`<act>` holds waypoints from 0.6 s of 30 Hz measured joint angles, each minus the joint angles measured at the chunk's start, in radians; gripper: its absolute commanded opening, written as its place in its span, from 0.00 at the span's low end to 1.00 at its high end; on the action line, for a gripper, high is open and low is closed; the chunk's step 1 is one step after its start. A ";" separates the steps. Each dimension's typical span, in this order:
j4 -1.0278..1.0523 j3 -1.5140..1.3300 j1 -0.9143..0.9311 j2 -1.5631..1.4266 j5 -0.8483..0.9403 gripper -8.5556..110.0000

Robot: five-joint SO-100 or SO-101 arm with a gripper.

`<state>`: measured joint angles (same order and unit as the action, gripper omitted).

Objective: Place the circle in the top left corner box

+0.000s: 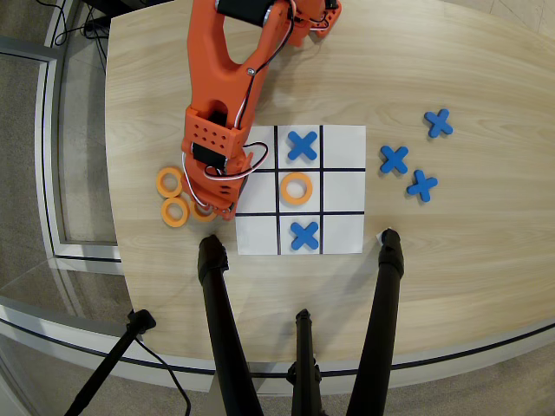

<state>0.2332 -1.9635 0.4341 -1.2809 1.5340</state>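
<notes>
My orange gripper [214, 204] points down just left of the white paper grid [342, 243]. It hangs over an orange ring [201, 213] that is mostly hidden under the fingers. I cannot tell whether the jaws are open or shut. Two more orange rings [169, 181] [175, 211] lie on the table to its left. Another ring [297, 188] lies in the centre cell. The top left corner cell [263, 137] holds no piece, and the gripper body and wires partly cover it. Blue crosses lie in the top middle cell [302, 145] and the bottom middle cell [304, 235].
Three loose blue crosses [394, 159] [422, 185] [439, 123] lie on the wood table right of the grid. Black tripod legs [217, 321] [383, 312] rise across the table's near edge below the grid. The table's curved left edge [111, 199] is close to the rings.
</notes>
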 measured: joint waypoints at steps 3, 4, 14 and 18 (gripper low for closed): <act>0.071 0.012 0.005 -0.003 -0.006 0.19; 0.109 0.025 0.011 -0.005 -0.008 0.19; 0.692 0.040 0.095 -0.143 -0.012 0.18; 0.769 0.011 0.150 -0.172 0.009 0.16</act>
<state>1.0017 -1.9528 0.5844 -1.4527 1.5432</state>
